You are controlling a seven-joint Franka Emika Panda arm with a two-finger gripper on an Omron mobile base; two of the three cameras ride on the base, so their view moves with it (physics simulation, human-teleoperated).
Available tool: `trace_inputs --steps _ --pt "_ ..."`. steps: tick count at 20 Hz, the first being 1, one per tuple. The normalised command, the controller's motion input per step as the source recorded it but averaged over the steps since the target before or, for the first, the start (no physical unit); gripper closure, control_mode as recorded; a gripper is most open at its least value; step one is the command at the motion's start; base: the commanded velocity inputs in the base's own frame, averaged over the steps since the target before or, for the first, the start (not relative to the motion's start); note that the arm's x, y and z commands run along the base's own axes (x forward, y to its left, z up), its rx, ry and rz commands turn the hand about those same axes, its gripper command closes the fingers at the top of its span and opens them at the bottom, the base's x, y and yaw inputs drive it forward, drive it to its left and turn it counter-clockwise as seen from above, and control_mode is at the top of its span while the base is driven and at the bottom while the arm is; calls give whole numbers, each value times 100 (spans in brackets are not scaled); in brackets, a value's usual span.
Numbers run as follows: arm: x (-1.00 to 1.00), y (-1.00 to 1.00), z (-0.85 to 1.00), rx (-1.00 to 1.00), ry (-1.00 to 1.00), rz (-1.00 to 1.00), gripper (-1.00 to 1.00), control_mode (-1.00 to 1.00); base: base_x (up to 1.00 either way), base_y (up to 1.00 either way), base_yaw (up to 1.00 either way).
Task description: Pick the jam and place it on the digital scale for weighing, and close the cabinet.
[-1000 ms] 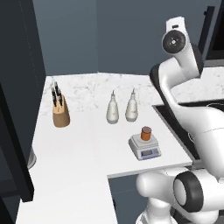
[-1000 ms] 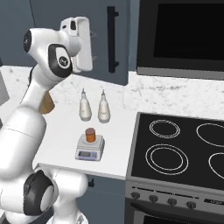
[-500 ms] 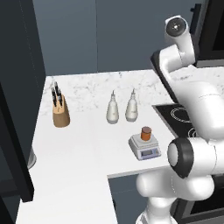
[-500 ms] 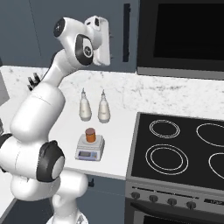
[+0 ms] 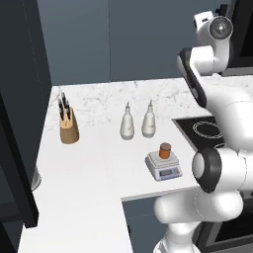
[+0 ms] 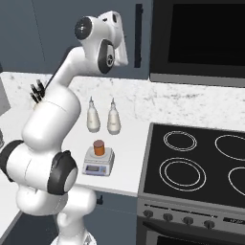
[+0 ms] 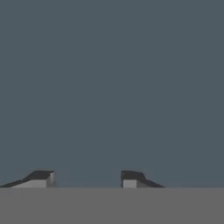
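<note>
Jam (image 5: 165,149) sits on digital scale (image 5: 164,166). My hand (image 7: 87,178) — open, empty — faces cabinet (image 6: 72,33) door: rigid, light-swinging — push flat panel.

A white marble-look counter (image 5: 94,163) carries everything. At its far left stands a wooden knife block (image 5: 68,127). Two white teardrop bottles (image 5: 127,123) stand side by side near the middle. Nearer, toward the right edge beside the black stovetop (image 6: 201,162), sits the digital scale (image 5: 163,165), bearing the jam (image 5: 165,150).
</note>
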Motion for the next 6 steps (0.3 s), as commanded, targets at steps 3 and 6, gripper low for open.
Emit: trace_inputs --steps 3,6 --pt "88 -83 -65 9 0 18 -100 -100 0 0 0" --pt "81 -69 -59 8 0 15 -100 -100 0 0 0"
